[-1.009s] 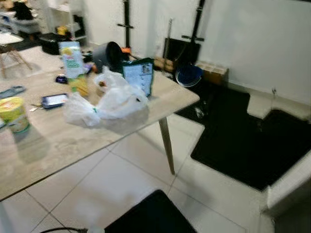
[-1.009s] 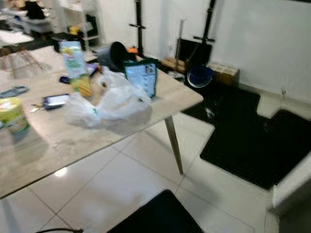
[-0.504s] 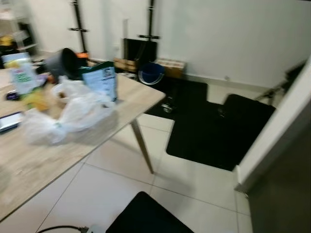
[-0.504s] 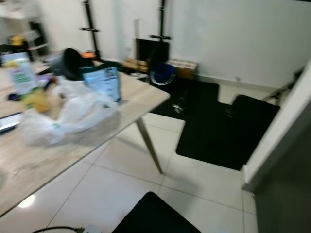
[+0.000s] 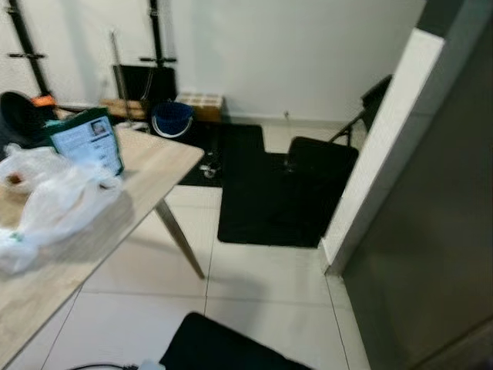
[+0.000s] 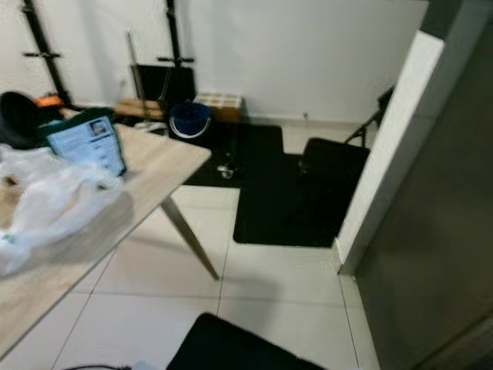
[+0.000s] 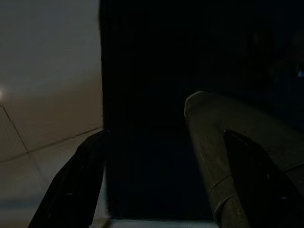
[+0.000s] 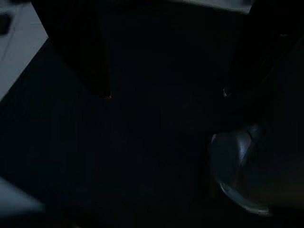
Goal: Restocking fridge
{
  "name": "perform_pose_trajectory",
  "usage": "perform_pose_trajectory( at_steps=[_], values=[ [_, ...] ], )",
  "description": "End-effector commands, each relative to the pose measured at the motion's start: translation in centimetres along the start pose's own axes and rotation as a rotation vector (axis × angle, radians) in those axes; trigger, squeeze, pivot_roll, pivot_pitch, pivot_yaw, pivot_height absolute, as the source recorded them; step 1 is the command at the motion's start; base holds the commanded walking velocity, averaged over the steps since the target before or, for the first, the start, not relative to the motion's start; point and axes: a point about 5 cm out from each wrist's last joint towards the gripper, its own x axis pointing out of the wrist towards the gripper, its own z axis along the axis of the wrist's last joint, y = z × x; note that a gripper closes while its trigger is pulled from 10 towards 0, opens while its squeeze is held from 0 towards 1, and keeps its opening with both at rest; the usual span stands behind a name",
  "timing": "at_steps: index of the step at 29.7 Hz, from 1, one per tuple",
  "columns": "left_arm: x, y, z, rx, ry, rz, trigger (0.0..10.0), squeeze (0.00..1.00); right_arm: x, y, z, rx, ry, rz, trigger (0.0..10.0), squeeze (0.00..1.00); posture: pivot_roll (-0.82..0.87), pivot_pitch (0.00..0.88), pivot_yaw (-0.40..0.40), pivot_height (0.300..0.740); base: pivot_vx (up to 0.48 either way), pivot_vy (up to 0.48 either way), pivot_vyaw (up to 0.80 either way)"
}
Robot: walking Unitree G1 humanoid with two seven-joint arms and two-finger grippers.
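Pale wood grain marks the light wooden table (image 5: 146, 166) at the left, its corner jutting over the white tiled floor (image 5: 262, 277) on one slanted leg. On it lies a crumpled translucent white plastic bag (image 5: 54, 204) (something brownish shows through near its far side, too blurred to name). Just behind the bag stands an upright dark green pouch with a pale printed label (image 5: 86, 142), near the table's far edge. Beyond the corner a blue round bucket (image 5: 171, 118) sits on the floor by the white wall. A black floor mat (image 5: 266, 193) spreads across the middle, open tile between it and the table. At the right rises a tall dark grey fridge panel (image 5: 431, 223) with a white side edge. The left gripper (image 7: 156, 161) hangs over dark matting, fingers spread apart; the right gripper (image 8: 161, 71) hangs in shade, fingers also apart.
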Motion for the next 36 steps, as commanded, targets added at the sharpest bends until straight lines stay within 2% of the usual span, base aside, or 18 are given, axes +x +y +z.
perform_pose_trajectory(
  at_steps=[1, 8, 16, 36],
  values=[
    [0.00, -0.68, -0.88, -0.021, 0.027, -0.026, 10.0, 0.00, -0.01, -0.14, -0.15, 0.007, 0.005, -0.002, 10.0, 0.00, 0.08, 0.000, 0.006, 0.740, 0.000, 0.000, -0.77],
    [0.02, -0.76, -0.97, 0.033, 0.045, -0.027, 10.0, 0.00, -0.01, 0.07, -0.39, 0.008, 0.011, 0.002, 10.0, 0.00, 0.08, 0.000, 0.006, 0.740, 0.000, 0.000, -0.77],
    [0.02, -0.88, -1.05, 0.003, 0.042, -0.032, 10.0, 0.00, 0.00, 0.07, -0.30, 0.010, 0.009, 0.002, 10.0, 0.00, 0.08, 0.000, 0.003, 0.740, 0.000, 0.000, -0.77],
    [0.06, -0.94, -1.00, 0.016, 0.043, -0.025, 10.0, 0.00, 0.00, 0.12, -0.27, 0.013, 0.009, 0.002, 10.0, 0.00, 0.08, 0.000, 0.005, 0.740, 0.000, 0.000, -0.77]
  ],
)
